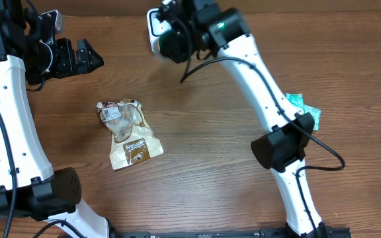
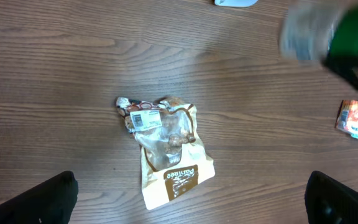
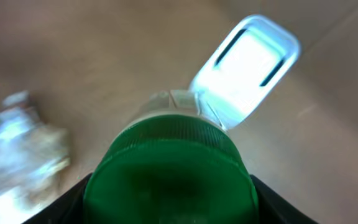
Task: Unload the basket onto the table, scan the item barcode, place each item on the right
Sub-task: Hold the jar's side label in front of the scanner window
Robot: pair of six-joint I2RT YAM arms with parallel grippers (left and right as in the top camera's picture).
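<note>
1 clear bottle (image 3: 166, 112) with ribbed green cap, clamped in my right gripper (image 3: 169, 202), scanner (image 3: 247, 62) at 1 o'clock; left gripper (image 1: 90, 57) spread wide.

A wood-grain counter (image 1: 197, 165) fills the scene. Left of its centre lies a crumpled cream and brown snack bag (image 1: 129, 135), flat on the wood. It has a clear, wrinkled upper part, a small white printed label near its top end, and a brown panel with pale lettering at its lower end. Well apart from it, near the right edge, sits a small cluster of teal packets (image 1: 304, 107). From the left wrist they show orange-red and teal faces, cut off by the frame. In the right wrist view the bag is only a pale blur.
</note>
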